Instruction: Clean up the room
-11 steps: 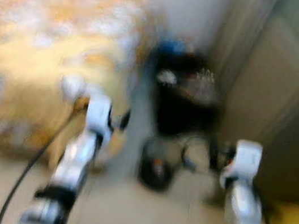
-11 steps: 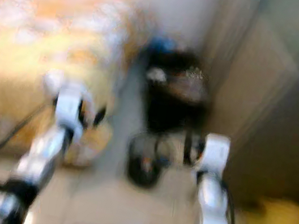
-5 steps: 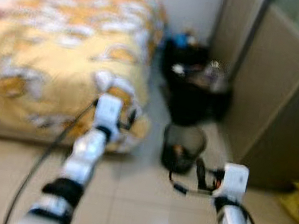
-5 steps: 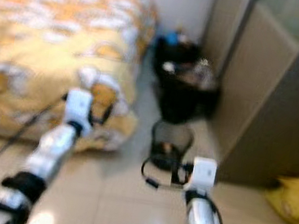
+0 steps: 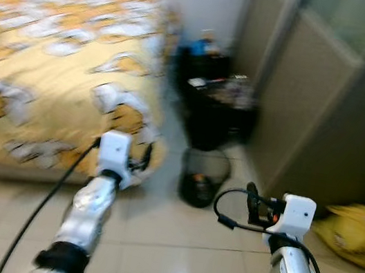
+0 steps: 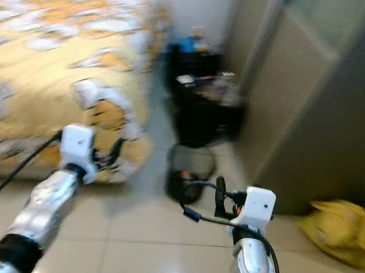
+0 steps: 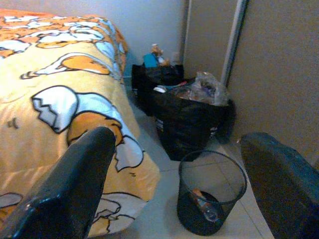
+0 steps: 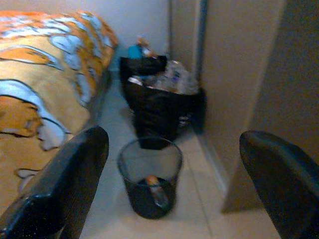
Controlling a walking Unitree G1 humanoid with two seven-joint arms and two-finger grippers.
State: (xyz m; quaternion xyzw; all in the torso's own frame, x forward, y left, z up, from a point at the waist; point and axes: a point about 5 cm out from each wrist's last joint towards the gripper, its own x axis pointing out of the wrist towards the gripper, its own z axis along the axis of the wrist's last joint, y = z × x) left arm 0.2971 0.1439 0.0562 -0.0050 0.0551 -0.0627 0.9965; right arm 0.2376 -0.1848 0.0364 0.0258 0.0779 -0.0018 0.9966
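bed with yellow-orange egg-print quilt (image 5: 49, 51) far left. left gripper (image 7: 164, 194) released, empty, raised beside the quilt corner. round black wire-mesh wastebasket (image 5: 204, 176) on the tiled floor between the arms, litter inside, black bags (image 5: 219, 107) behind. right gripper (image 8: 169, 189) released, empty, nearer. crumpled yellow plastic bag (image 5: 355, 234) on the floor, far right.

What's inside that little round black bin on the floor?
The mesh wastebasket has some rubbish at the bottom: something orange and what looks like a crumpled wrapper or bottle. Whatever lies beneath that is hidden by the dark mesh and the litter itself.
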